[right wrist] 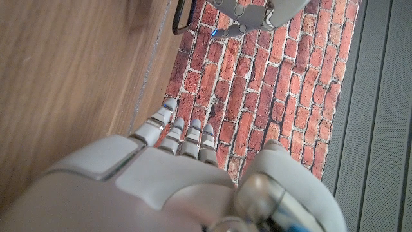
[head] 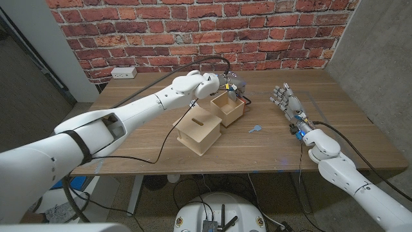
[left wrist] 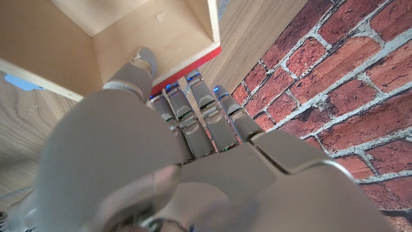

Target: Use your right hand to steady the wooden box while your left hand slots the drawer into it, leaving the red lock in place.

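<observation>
Head view shows the left hand (head: 217,84) holding the drawer (head: 228,108) just behind the box (head: 199,131). Right hand (head: 285,101) waits wide apart, well right of the box. Unsteadied, the box might slide.

A rectangular wooden table (head: 161,154) with a brown plank top carries everything here. Near its middle stands a pale wooden box (head: 198,131) with a slot cut in its top. Just behind it, slightly to the right, is an open-topped pale wooden drawer (head: 227,108); whether the two touch cannot be told. A small blue key (head: 255,129) lies on the tabletop to the right of the box. At the far left corner sits a white power strip (head: 123,72).
</observation>
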Controlling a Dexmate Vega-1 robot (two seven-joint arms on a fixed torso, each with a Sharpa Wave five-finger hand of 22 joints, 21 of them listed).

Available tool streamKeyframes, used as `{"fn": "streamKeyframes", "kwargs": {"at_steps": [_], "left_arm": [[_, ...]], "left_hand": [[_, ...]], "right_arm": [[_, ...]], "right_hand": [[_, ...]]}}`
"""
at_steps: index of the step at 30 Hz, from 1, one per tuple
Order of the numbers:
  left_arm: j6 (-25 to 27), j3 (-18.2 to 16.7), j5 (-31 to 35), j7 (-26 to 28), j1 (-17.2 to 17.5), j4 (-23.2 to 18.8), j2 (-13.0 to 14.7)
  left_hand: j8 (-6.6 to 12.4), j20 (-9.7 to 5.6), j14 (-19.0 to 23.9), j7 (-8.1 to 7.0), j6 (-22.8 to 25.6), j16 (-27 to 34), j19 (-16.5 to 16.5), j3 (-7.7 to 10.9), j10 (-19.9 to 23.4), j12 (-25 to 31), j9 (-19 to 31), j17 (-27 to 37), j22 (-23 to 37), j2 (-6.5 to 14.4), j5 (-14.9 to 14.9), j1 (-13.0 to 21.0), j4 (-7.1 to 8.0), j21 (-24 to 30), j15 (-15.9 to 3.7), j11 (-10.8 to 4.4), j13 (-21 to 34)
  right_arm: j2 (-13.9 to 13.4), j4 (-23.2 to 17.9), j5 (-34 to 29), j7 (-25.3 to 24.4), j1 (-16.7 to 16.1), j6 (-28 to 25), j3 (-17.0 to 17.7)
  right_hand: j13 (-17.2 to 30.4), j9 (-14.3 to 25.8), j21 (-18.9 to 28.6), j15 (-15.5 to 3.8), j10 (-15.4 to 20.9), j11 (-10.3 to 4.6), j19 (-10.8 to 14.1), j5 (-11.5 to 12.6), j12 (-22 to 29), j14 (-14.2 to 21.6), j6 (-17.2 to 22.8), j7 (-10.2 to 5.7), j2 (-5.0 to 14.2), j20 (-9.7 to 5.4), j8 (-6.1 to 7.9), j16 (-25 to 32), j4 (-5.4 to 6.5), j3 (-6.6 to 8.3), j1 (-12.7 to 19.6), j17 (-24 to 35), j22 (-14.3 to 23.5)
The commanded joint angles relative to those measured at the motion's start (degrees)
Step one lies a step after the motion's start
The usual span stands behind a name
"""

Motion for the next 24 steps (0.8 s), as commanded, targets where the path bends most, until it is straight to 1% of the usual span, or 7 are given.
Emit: {"fn": "streamKeyframes", "kwargs": {"at_steps": [1, 6, 11, 15, 22, 24], "left_arm": [[0.9, -1.4, 0.1, -1.2, 1.2, -2.3, 1.3], [1.3, -2.1, -0.2, -1.2, 1.8, -2.9, 1.6], [1.8, -2.5, -0.3, -1.3, 2.3, -3.4, 1.9], [2.5, -2.9, -0.2, -1.3, 2.7, -3.9, 2.0], [3.4, -3.1, 0.2, -1.8, 3.2, -4.8, 2.2], [3.7, -3.2, 0.4, -2.0, 3.4, -5.1, 2.4]], "left_hand": [[0.4, -9.01, 1.9, 1.36, 2.1, 0.3, 0.5, -0.39, 0.6, -0.1, 0.7, 0.2, 0.1, 2.2, 0.3, 2.0, 0.04, 0.0, -4.63, 0.05, 0.2], [0.36, -9.0, 1.9, 1.3, 2.2, 0.2, 0.5, -0.47, 0.6, -0.1, 0.7, 0.2, 0.1, 2.2, 0.3, 2.1, 0.04, 0.0, -4.64, 0.04, 0.2], [0.25, -9.01, 2.0, 1.6, 2.1, 0.2, 0.5, -0.56, 0.6, -0.2, 0.7, 0.2, 0.1, 2.2, 0.3, 2.1, 0.08, -0.1, -4.63, 0.04, 0.2], [0.23, -9.02, 1.9, 1.52, 2.1, 0.1, 0.4, -0.6, 0.6, -0.2, 0.7, 0.2, 0.1, 2.2, 0.4, 2.2, 0.06, -0.1, -4.64, 0.05, 0.2], [0.2, -9.02, 1.9, 1.66, 2.2, 0.1, 0.4, -0.68, 0.7, -0.2, 0.7, 0.2, 0.1, 2.2, 0.4, 2.3, 0.08, -0.1, -4.63, 0.06, 0.2], [0.15, -9.01, 2.0, 1.67, 2.1, 0.1, 0.3, -0.71, 0.7, -0.2, 0.7, 0.2, 0.1, 2.3, 0.4, 2.3, 0.1, -0.1, -4.64, 0.05, 0.2]], "right_arm": [[-2.3, -5.4, -5.4, -4.3, -2.7, 0.1, 0.1], [-3.4, -7.5, -9.1, -6.6, -3.9, 0.0, 0.1], [-3.7, -8.8, -12.8, -8.9, -5.2, 0.8, 0.1], [-4.0, -9.6, -18.2, -11.7, -6.0, 1.8, 0.0], [-4.2, -10.4, -25.1, -14.8, -7.4, 3.4, -0.1], [-4.6, -10.9, -26.6, -15.1, -7.7, 3.2, -0.1]], "right_hand": [[0.3, 0.3, 0.2, 0.03, 0.5, 0.07, 0.4, 0.4, 0.2, 0.7, 0.5, -0.07, 0.53, -0.14, 0.33, 0.4, 0.37, -0.04, 0.3, 0.1, 0.3], [0.3, 0.3, 0.2, 0.03, 0.5, 0.07, 0.4, 0.4, 0.2, 0.7, 0.5, -0.07, 0.53, -0.14, 0.33, 0.4, 0.37, -0.04, 0.3, 0.1, 0.3], [0.3, 0.3, 0.2, 0.03, 0.5, 0.07, 0.4, 0.4, 0.2, 0.7, 0.5, -0.07, 0.53, -0.14, 0.33, 0.4, 0.37, -0.04, 0.3, 0.1, 0.3], [0.3, 0.3, 0.2, 0.03, 0.5, 0.07, 0.4, 0.4, 0.2, 0.7, 0.5, -0.07, 0.53, -0.14, 0.33, 0.4, 0.37, -0.04, 0.3, 0.1, 0.3], [0.3, 0.3, 0.2, 0.03, 0.5, 0.07, 0.4, 0.4, 0.2, 0.7, 0.5, -0.07, 0.53, -0.14, 0.33, 0.4, 0.37, -0.04, 0.3, 0.1, 0.3], [0.3, 0.3, 0.2, 0.03, 0.5, 0.07, 0.4, 0.4, 0.2, 0.7, 0.5, -0.07, 0.53, -0.14, 0.33, 0.4, 0.37, -0.04, 0.3, 0.1, 0.3]]}}
